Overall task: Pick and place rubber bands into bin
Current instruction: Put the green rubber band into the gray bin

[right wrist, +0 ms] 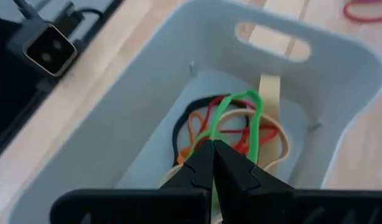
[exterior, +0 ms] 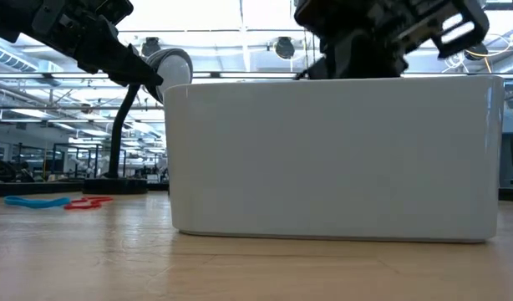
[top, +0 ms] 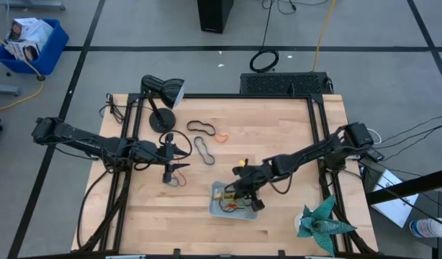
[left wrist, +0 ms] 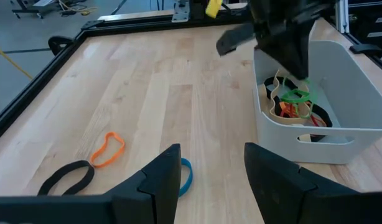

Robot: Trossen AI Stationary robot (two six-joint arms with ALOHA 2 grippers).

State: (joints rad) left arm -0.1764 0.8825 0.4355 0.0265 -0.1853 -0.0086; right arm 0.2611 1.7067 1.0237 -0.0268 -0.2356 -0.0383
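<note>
right gripper: the dark two-finger right gripper [right wrist: 213, 163] is pinched tight on a thin green rubber band [right wrist: 241, 118], and it hangs just over the inside of the small pale blue-grey plastic bin [right wrist: 147, 81]. The loop dangles down onto the pile already in there.

pile in the bin: red, orange, tan and black elastic loops [right wrist: 231, 134] lie tangled on the bin floor, and the green one is touching them.

left gripper: the other dark two-finger left gripper [left wrist: 211, 177] sits with its jaws spread and nothing between them, well above the wooden table [top: 278, 129] on the left side, next to a thin blue rubber band [left wrist: 186, 176].

still on the table: a thin orange loop [left wrist: 107, 149] and a flat black loop [left wrist: 68, 177] lie near the blue one. The overhead view also shows a couple of dark loops [top: 201, 128] near mid-table.

what could go wrong: honestly my worry is the green band clinging to the fingertips when the jaws open, since it's floppy and stretchy. If the arm lifts with it still snagged, it could drag a red or tan loop back out over the bin wall.

also risky: the two arms are fairly near each other, so a reach by the left for the blue band could crowd the right.

hard to see: the table-level camera is almost entirely blocked by the bin's white wall [exterior: 332, 159], so nothing inside shows from there. It just catches a blue loop and a red loop [exterior: 88, 202] off to the side. I can't count the loops in the pile, they overlap too much.
</note>
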